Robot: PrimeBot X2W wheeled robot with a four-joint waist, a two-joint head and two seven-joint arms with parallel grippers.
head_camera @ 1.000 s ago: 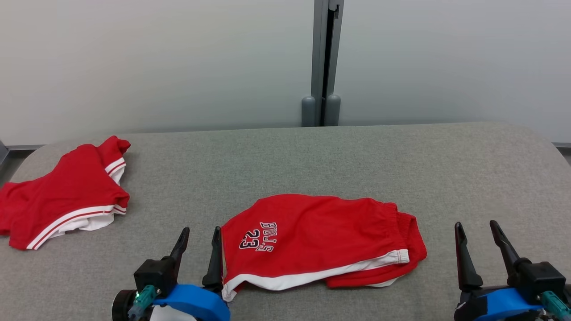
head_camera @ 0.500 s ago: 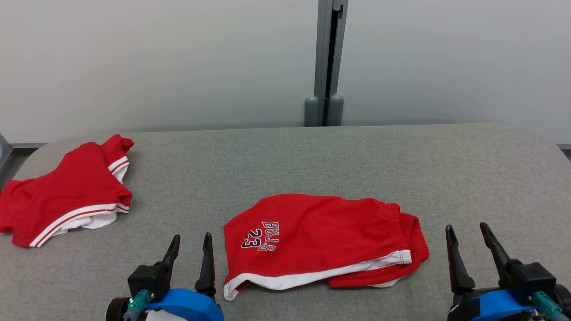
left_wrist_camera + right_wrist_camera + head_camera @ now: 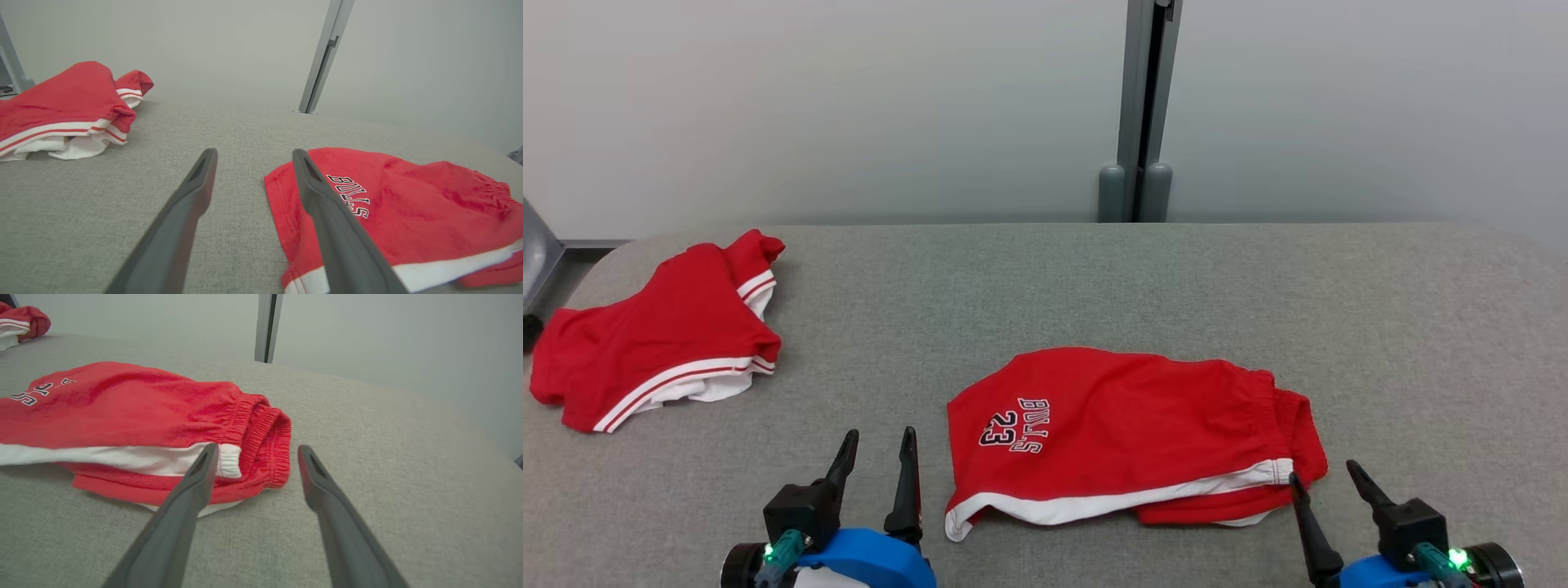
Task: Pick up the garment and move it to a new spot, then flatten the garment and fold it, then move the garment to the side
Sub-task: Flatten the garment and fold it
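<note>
The garment (image 3: 1135, 425) is a pair of red shorts with white trim and a "BULLS 23" print, lying folded flat on the grey padded table (image 3: 1045, 294). My left gripper (image 3: 880, 433) is open, just left of the printed leg hem; in the left wrist view its gripper (image 3: 254, 152) has the right finger over the garment (image 3: 408, 204) edge. My right gripper (image 3: 1323, 472) is open at the elastic waistband end; in the right wrist view the gripper (image 3: 257, 447) straddles the waistband corner of the garment (image 3: 122, 404). Neither holds anything.
A second red garment with white stripes (image 3: 662, 327) lies crumpled at the table's far left, also seen as the red heap (image 3: 61, 102). A grey post (image 3: 1143, 114) stands against the pale wall behind the table. Bare grey table lies right of the shorts and behind them.
The head camera has shifted, sliding the scene right. My right gripper has moved left to the shorts' waistband end. My left gripper has drawn slightly away from the leg hem.
</note>
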